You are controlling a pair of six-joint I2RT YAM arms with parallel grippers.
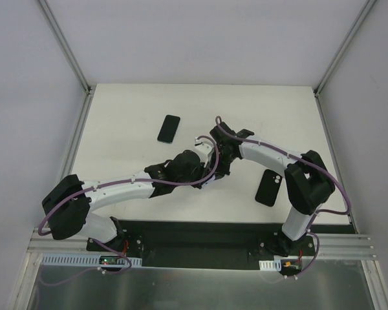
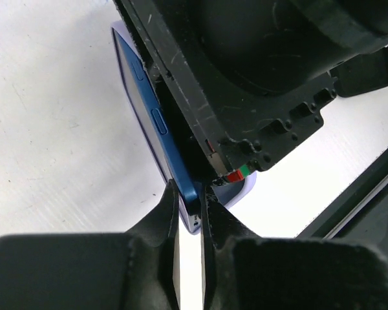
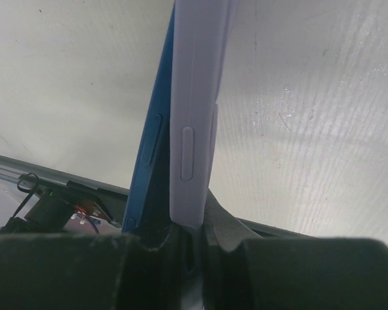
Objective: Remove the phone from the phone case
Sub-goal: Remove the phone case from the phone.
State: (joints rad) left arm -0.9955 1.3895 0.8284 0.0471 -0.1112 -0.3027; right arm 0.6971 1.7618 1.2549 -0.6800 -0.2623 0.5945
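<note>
Clamped shut with the left gripper (image 2: pixel 189 216) on a corner of the blue phone (image 2: pixel 145 110) — and with the right gripper (image 3: pixel 189 236), equally shut, on the rim of the lilac case (image 3: pixel 195 97), both held on edge mid-table between the arms. From the right wrist, long axis running straight away from the jaws, phone splayed off the case leftward at the near end, so likely to be drawn apart sideways. Hidden behind the right gripper's body: the far end, and whether seated there — covered in the top view too.
</note>
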